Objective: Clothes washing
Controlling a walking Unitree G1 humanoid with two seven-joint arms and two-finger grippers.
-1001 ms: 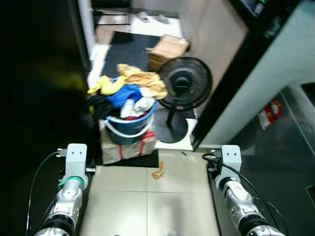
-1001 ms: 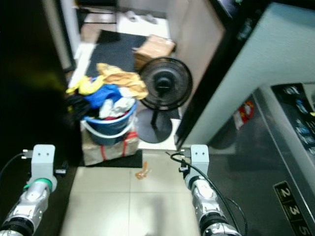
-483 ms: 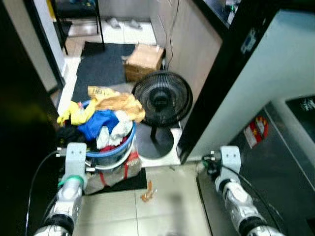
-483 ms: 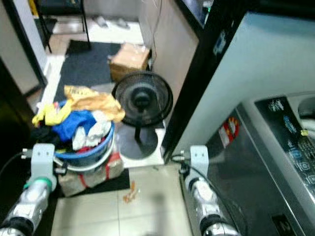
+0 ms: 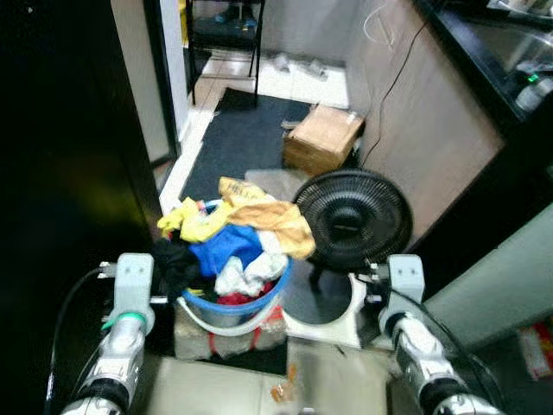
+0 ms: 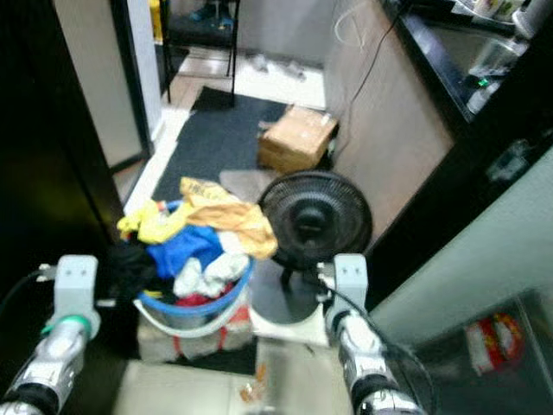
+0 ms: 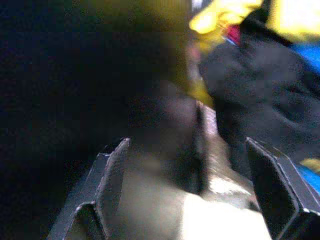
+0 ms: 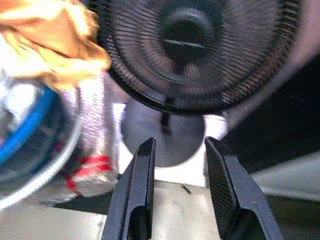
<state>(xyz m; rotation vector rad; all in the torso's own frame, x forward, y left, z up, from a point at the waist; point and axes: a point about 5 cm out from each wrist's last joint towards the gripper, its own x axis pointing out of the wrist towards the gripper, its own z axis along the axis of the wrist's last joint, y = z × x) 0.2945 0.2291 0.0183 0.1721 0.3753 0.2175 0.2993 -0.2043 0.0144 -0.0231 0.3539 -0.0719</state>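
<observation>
Soft, crumpled cloth clothes [image 5: 238, 233] fill a glossy blue plastic bucket [image 5: 251, 303]; matt black plastic-grilled fan [image 5: 352, 219]; brown cardboard box [image 5: 321, 138].

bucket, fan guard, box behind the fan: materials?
Bucket: looks like blue moulded plastic, smooth, slightly glossy rim, pale hoop handle. Fan guard: black fine radial grille, probably plastic or coated wire; can't tell which. Box: brown corrugated cardboard, matte, folded flaps.

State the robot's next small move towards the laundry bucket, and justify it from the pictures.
Probably step closer and bring the left gripper over the blue bucket: both grippers are open and empty, the clothes are heaped above the rim, and the black fan crowds the right gripper.
</observation>
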